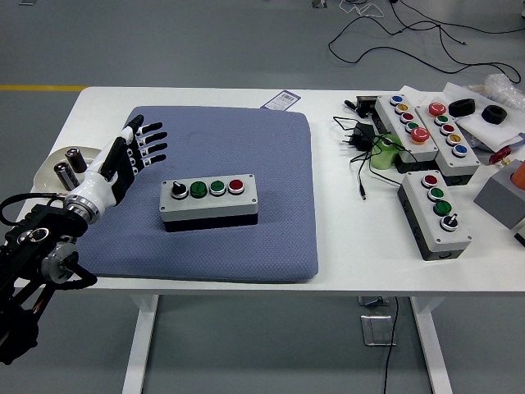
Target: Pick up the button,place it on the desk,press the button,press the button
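Observation:
A grey button box (209,201) lies on the blue mat (271,164), carrying a black knob, two green buttons and a red button on top. My left hand (131,152) hovers over the mat's left edge, well left of the box and apart from it. Its fingers (152,146) are spread and straight, holding nothing. The right arm is out of the picture.
A white dish (51,168) with two metal cylinders (67,167) sits at the table's left edge, just behind my left wrist. At the right stand several more button boxes (435,213), a black adapter with cables (361,144), a green object (382,153) and black rings (462,107).

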Controlling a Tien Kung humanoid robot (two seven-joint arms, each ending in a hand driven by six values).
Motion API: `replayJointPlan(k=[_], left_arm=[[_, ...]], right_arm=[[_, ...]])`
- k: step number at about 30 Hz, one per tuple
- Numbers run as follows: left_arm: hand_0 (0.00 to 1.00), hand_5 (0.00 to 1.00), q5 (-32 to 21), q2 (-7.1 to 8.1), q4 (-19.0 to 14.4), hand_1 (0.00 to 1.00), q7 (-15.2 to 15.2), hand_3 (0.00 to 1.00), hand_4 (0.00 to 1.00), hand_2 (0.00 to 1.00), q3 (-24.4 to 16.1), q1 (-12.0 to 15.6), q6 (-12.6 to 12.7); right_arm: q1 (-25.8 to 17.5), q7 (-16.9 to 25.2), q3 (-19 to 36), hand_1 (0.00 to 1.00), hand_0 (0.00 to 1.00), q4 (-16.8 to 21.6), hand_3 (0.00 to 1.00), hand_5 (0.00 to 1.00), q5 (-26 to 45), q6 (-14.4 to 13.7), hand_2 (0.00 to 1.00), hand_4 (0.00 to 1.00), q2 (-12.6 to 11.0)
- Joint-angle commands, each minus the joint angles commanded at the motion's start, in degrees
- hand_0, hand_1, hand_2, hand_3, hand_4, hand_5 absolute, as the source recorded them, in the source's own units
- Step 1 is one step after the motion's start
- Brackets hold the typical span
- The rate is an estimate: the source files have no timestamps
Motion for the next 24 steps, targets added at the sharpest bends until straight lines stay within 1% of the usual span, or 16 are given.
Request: replayJointPlan(k=[7,14,24], left_arm=[[0.759,0.998,0.5,-0.14,-0.3,0.816,0.1,0.805,0.65,0.834,-1.7,0.2,-0.1],[0.755,0.998,1.8,-0.13,-0.6,0.809,1.0,0.802,0.652,0.831,-3.6,0.3,-1.6],[0.748,0.998,2.5,0.03,-1.1,0.805,1.6,0.802,0.654,0.829,-5.0,0.7,-2.4]], right_arm=[[0.1,0.1,-0.2,0.646,0.672,0.0,0.636,0.192,0.3,0.0,0.69,0.313,0.0],[0.3,0.1,0.1,0.646,0.672,0.0,0.636,0.192,0.1,-0.1,0.69,0.313,0.0],[0.3,0.1,0.3,0.646,0.672,0.0,0.636,0.19,-0.2,-0.1,0.691,0.313,0.1]])
